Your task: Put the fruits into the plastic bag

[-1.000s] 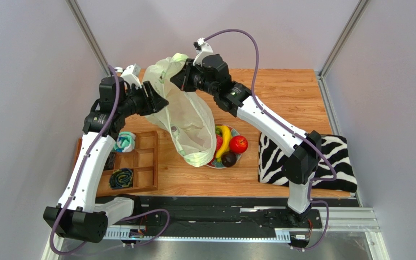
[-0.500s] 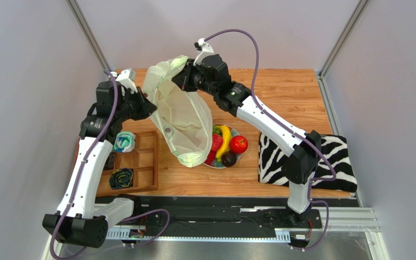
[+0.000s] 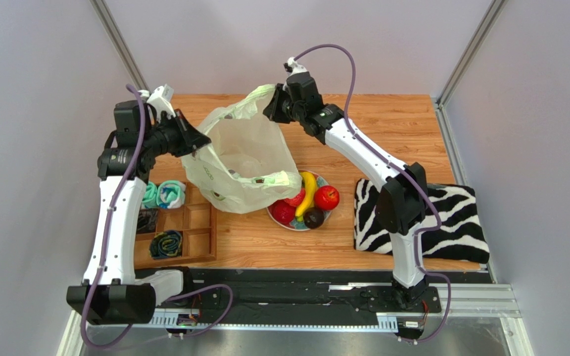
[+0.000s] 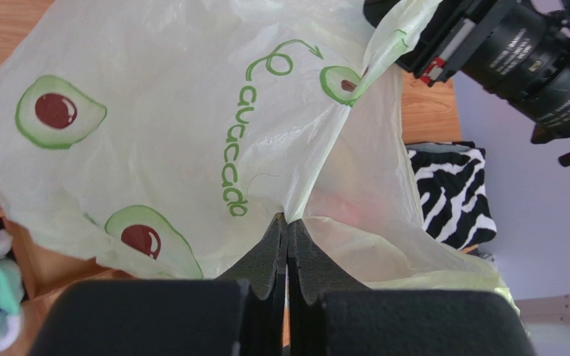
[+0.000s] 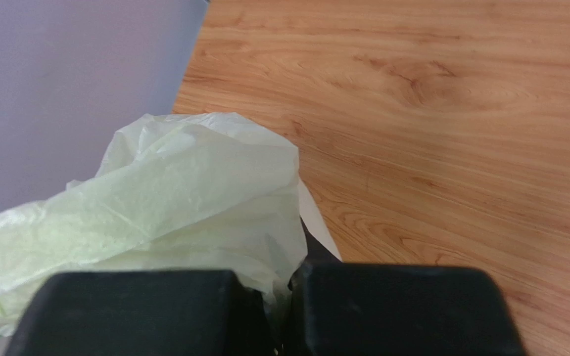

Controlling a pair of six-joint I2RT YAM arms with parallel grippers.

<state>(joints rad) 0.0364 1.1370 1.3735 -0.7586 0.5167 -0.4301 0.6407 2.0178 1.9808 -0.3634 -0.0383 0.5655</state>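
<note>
Holding the bag (image 3: 247, 159) up at two spots, both claws are clamped fully shut on thin plastic. The left claw (image 4: 286, 226) pinches a fold of the bag's side wall, up and left of the plate (image 3: 284, 225). Its wrist view shows the fingers (image 4: 269, 256) pressed flat together with plastic caught at the tips and green avocado prints above. The right claw (image 3: 271, 110) grips a loop handle behind the plate, raised off the tabletop (image 3: 392, 126). Its wrist view shows crinkled plastic bunched between the pads.

The bag hangs stretched between the two claws with its mouth pulled open and facing up. It is pale yellow-green and see-through. It sits left of the plate, and its lower right edge drapes over the plate's rear-left rim.

Fruits on the plate:
- banana (image 3: 308, 193) across the middle
- red fruit (image 3: 326, 197) at the right rim
- second red fruit (image 3: 283, 212) at front left, partly under the bag edge
- dark fruit (image 3: 313, 218) at the front, touching the banana's tip

The zebra cloth (image 3: 451, 222) lies right of the plate, apart from it. The tray (image 3: 195, 222) lies left of the plate, with the bag overlapping its rear right corner. Cloth bundles (image 3: 166, 195) sit in the tray's compartments.
</note>
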